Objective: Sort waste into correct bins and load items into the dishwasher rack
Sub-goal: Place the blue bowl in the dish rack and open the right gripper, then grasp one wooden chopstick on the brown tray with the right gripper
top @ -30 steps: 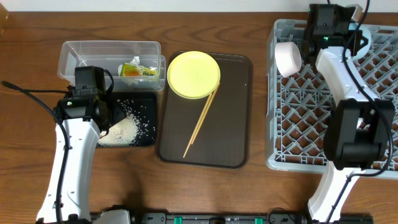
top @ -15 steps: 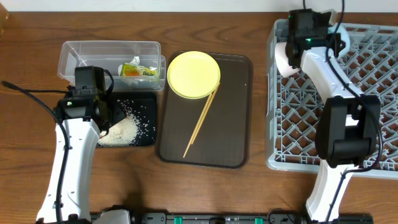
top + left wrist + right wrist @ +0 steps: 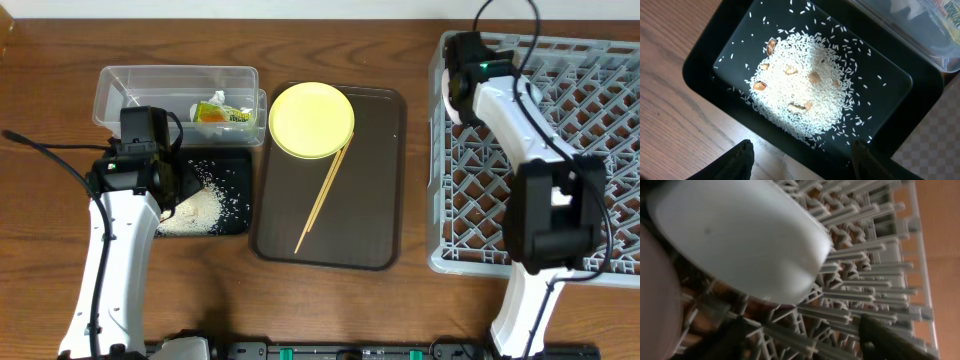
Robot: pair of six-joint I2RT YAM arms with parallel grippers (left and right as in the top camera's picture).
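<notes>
At the far left corner of the rack (image 3: 610,120), right fingers (image 3: 880,339) spread wide beside the white bowl (image 3: 740,235) resting on the pegs, left fingers (image 3: 740,161) open and empty above rice (image 3: 800,90) in the black tray (image 3: 890,100)

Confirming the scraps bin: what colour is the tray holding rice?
Black tray, best seen from left wrist.

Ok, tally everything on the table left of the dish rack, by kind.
Bins and trays: 3 (clear container, black tray, brown tray)
Yellow plate: 1
Chopstick pair: 1
Snack wrapper: 1
Rice pile: 1
Total: 7
</notes>
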